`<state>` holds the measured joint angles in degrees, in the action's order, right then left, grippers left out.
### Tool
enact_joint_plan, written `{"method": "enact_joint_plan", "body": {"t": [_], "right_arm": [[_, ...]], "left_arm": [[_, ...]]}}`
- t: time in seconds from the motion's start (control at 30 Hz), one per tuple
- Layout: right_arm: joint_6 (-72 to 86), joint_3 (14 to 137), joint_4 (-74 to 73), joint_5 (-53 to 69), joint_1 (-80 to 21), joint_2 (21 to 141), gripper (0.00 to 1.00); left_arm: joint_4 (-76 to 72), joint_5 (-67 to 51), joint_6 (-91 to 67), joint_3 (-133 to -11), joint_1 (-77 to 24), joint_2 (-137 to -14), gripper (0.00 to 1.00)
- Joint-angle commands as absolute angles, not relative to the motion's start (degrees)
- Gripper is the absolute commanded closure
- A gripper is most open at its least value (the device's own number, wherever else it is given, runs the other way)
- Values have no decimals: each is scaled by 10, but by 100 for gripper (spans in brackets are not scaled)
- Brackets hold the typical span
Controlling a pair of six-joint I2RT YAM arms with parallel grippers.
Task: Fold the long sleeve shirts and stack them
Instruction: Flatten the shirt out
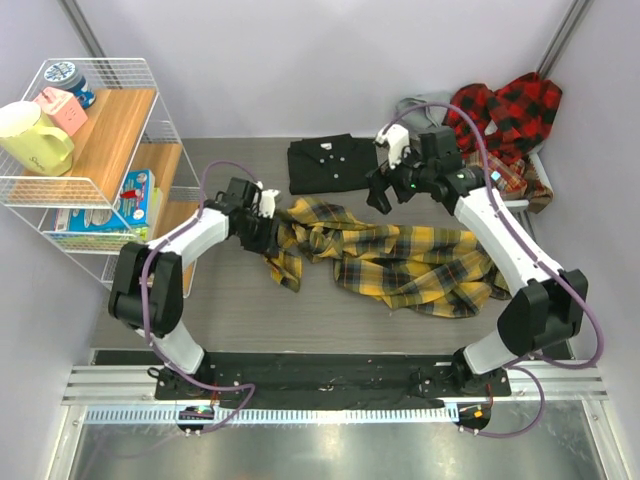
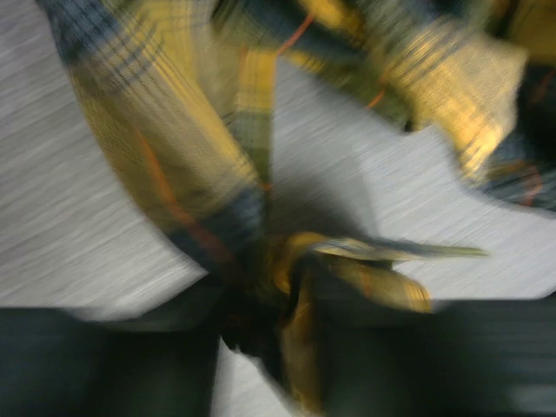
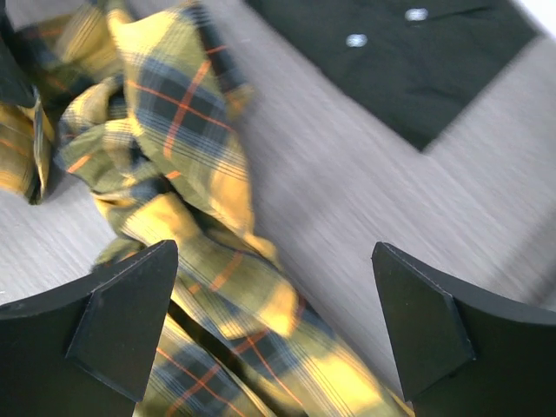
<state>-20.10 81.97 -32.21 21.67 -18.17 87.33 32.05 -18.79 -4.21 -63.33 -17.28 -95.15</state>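
Left gripper (image 1: 266, 224) pinches yellow plaid shirt (image 1: 400, 260), 9 o'clock edge; right gripper (image 1: 383, 197) spread wide at 12, near black shirt (image 1: 330, 162); open table (image 1: 300, 320) toward 6.

The grey table (image 1: 230, 300) has a black shirt (image 1: 330, 163) lying flat and folded. Just in front of the black shirt, a yellow shirt (image 1: 400, 262) lies crumpled and spread out to the right. To the right of the black shirt, red shirts (image 1: 510, 110) sit in a messy pile.

robot lab bench, grey table (image 1: 240, 300) walled by plain panels, aluminium rail (image 1: 330, 412), wire shelf rack (image 1: 100, 160)
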Motion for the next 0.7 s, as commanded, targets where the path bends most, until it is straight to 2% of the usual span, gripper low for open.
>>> {"method": "enact_joint_plan", "body": {"t": [0.0, 0.03, 0.07, 0.13, 0.17, 0.2, 0.27, 0.37, 0.47, 0.57, 0.6, 0.67], "right_arm": [[-217, 831, -339, 227, -124, 815, 0], [-210, 841, -348, 234, -109, 813, 0], [-205, 847, -352, 244, -97, 810, 0], [-196, 867, -368, 267, -52, 810, 0], [-188, 874, -373, 273, -38, 810, 0], [-185, 879, -377, 278, -14, 810, 0], [-178, 900, -401, 296, 16, 812, 1], [-172, 929, -444, 340, 75, 809, 0], [-185, 938, -480, 380, 140, 791, 0], [-203, 925, -497, 377, 177, 775, 0], [-207, 920, -499, 377, 183, 773, 0], [-209, 912, -509, 380, 191, 771, 0]], "left_arm": [[308, -316, -32, -741, -163, -939, 86], [316, -346, -31, -764, -163, -930, 96], [315, -371, -50, -809, -170, -917, 100], [305, -415, -68, -864, -196, -895, 100], [308, -426, -71, -895, -246, -895, 100], [319, -427, -66, -970, -277, -897, 100], [334, -433, -63, -1039, -368, -928, 100], [334, -467, -75, -1176, -447, -995, 100], [303, -489, -103, -1274, -478, -1051, 97], [282, -475, -122, -1294, -490, -1083, 77], [300, -476, -109, -1295, -494, -1104, 63], [375, -470, -46, -1296, -492, -1114, 48]]}}
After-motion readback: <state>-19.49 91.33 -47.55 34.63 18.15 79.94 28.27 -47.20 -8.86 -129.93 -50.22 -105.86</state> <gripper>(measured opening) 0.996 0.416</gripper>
